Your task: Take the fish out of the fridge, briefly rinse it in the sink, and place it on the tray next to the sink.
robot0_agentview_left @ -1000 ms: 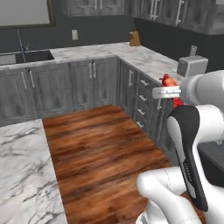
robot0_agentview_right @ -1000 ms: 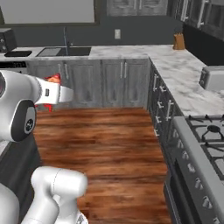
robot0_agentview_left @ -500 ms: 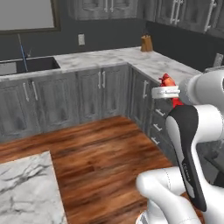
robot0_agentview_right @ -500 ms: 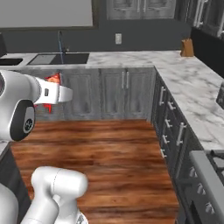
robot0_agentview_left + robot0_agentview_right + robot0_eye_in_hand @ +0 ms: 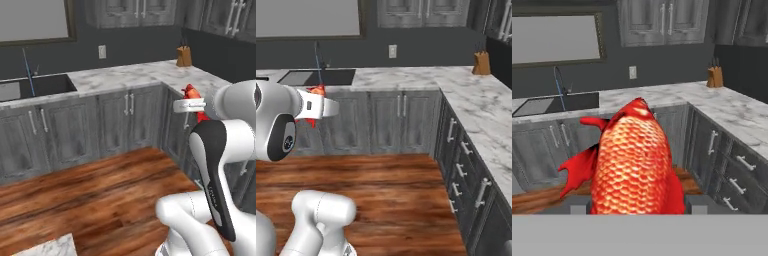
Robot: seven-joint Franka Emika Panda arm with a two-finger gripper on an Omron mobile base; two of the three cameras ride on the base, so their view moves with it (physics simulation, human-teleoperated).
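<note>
- The step in hand is, by my judgement, the carry: the fish (image 5: 634,160) is out of the fridge and not yet rinsed.
- The tool (image 5: 634,206) is clenched on the fish; in the hand view the red-orange body rises between the two finger tips and blocks much of the middle of the picture.
- In the left base view the fish (image 5: 192,95) sits at the end of the white arm, at about 2 o'clock in the picture, above the wooden floor and well apart from the desk.
- The sink (image 5: 37,86) lies at about 10 o'clock in that view, a black basin set in the marble desk (image 5: 135,75), with the thin tap (image 5: 27,70) rising at its back.
- In the right base view the sink (image 5: 318,77) is at about 11 o'clock, beyond the fish (image 5: 317,91).
- The next move calls for closing on the sink, then bringing the fish over the basin near the tap.
- A knife block (image 5: 184,56) stands on the desk's corner, clear of that route.
</note>
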